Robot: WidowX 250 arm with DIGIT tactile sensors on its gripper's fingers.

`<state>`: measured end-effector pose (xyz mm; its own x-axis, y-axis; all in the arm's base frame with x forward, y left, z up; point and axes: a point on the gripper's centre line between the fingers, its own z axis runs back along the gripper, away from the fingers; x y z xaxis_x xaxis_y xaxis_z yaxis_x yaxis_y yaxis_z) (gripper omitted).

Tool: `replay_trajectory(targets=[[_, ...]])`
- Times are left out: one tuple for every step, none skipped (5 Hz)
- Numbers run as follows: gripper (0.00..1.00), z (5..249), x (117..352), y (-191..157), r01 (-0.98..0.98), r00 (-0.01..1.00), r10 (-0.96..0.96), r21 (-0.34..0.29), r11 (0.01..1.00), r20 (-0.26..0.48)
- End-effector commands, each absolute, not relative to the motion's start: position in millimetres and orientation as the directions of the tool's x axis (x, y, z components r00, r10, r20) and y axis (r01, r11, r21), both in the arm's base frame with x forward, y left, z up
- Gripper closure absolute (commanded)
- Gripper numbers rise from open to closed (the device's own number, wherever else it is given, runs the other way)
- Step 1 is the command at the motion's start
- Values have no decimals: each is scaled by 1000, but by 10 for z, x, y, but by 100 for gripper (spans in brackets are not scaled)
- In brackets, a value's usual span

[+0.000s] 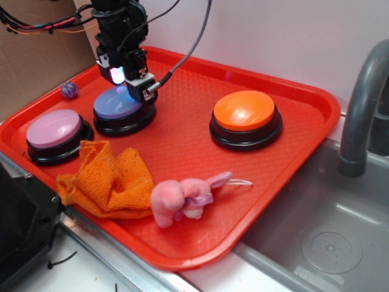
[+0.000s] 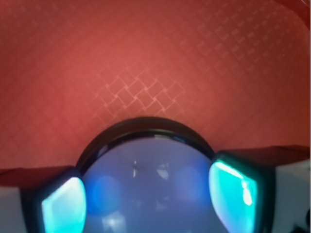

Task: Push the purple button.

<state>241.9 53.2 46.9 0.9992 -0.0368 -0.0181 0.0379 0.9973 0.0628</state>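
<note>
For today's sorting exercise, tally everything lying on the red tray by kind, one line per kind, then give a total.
Push buttons: 3 (purple button, pink button, orange button)
Balls: 1 (small purple ball)
Cloths: 1 (orange cloth)
Soft toys: 1 (pink plush)
Total: 6

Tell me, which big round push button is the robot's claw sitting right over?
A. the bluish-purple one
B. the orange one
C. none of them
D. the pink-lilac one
A: the gripper is right above the bluish-purple domed button, whose top fills the wrist view between the two fingers.
</note>
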Motion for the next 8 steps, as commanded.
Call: replay_trajectory(targets=[[0, 709, 2308, 502, 35, 999, -34, 100, 994, -12], [0, 861, 2311, 503, 27, 1000, -28, 102, 994, 11], [0, 915, 2306, 534, 17, 1000, -18, 84, 996, 13], [0, 971, 2299, 543, 8, 1000, -10, 96, 995, 18], [0, 1018, 2292, 537, 5, 1000, -8, 104, 995, 22], [0, 1075, 2282, 499, 6, 1000, -9, 108, 994, 25], [0, 1119, 2287, 473, 7, 999, -11, 106, 994, 35], [0, 1189, 2303, 432, 4, 999, -8, 99, 995, 49]])
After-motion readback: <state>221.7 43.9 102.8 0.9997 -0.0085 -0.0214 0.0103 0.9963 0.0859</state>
